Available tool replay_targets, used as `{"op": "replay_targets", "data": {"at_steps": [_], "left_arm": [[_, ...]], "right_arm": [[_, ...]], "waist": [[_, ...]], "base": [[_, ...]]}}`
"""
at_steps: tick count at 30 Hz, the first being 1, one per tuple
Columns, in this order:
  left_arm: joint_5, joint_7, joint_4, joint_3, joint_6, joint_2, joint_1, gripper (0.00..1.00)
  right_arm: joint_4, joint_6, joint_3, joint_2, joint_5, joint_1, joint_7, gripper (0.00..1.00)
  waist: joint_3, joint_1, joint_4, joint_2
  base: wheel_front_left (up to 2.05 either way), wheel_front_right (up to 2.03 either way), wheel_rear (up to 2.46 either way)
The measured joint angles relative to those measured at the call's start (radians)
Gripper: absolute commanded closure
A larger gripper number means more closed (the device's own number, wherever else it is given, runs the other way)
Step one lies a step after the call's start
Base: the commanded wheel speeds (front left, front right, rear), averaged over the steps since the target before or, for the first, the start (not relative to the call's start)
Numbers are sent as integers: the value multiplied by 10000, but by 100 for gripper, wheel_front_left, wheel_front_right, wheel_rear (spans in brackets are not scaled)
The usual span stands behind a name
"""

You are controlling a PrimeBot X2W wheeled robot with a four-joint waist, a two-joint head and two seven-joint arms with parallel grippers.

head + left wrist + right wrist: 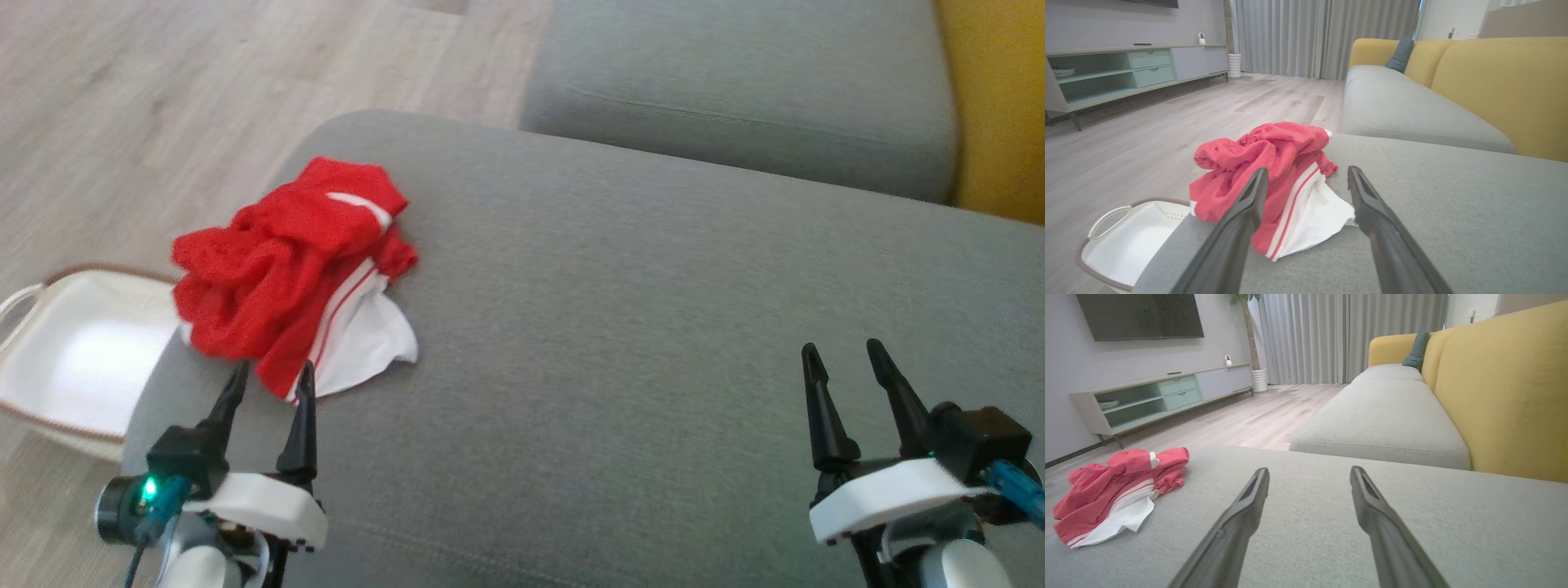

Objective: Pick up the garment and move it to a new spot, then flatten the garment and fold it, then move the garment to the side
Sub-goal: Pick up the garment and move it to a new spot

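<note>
A grey fabric sofa seat (653,327) adjoins a second grey seat cushion (735,82), which is backed by a yellow upholstered backrest (1502,396). A white plastic basket with a brown rim (49,384) stands on the pale wood-plank floor (163,98), just beside the seat. A small white device (1228,359), possibly a camera, sits on the low grey-green cabinet (1159,396).

We label the left tool (274,369) and right tool (842,349): each has two long, tapered black fingers (824,416), a white housing (890,490) and a black block (980,437); green lamp (149,488), blue cable (1020,487).
</note>
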Motion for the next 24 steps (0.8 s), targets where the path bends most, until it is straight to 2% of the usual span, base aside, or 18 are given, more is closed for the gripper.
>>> {"op": "replay_targets", "data": {"at_steps": [9, 24], "left_arm": [[-2, 0, -148, 207, 2, 44, 1, 0], [-111, 0, -148, 230, -86, -29, -110, 0]], "right_arm": [[-40, 0, 77, 21, 0, -7, 4, 0], [-174, 0, 111, 25, 10, -36, 180, 0]], "waist": [[92, 0, 934, 0], [506, 0, 913, 0]], "base": [[0, 0, 0], [0, 0, 0]]}}
